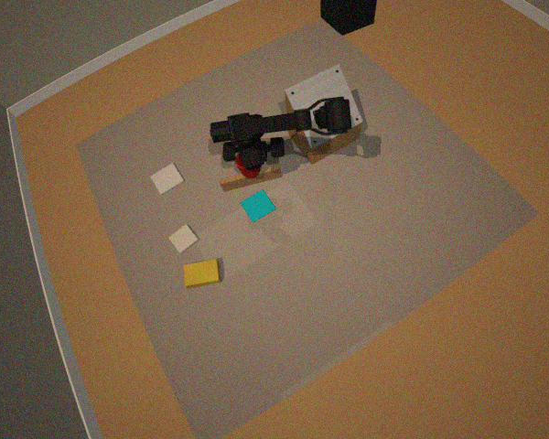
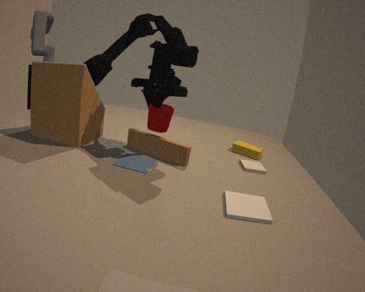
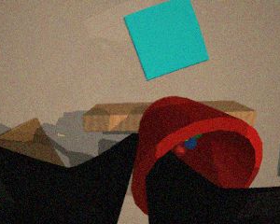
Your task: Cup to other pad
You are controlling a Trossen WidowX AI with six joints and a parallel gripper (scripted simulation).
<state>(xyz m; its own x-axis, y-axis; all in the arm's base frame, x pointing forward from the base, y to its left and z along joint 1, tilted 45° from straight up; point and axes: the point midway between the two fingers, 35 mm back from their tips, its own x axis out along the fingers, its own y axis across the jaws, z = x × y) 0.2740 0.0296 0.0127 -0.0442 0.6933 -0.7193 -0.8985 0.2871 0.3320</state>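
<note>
Now, carrying: I hold the cup level and cross without a jerk.
Wooden bar [image 2: 159, 146]: centre of the exterior view, right under my load; I judge I should keep height until past it.
Teal pad [image 1: 257, 205]: just below the bar in the top view; I lower there.
Cup [image 2: 159, 117]: hanging upright above the bar.
Gripper [image 2: 157, 101]: nearly closed, pinching the cup's rim.
Marbles [image 3: 190, 144]: inside, barely visible.

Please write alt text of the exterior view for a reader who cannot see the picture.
A black robot gripper holds a red cup by its rim, upright in the air just above a low wooden bar. A flat blue pad lies in front of the bar, and a yellow block and two white tiles lie to the right.
</note>
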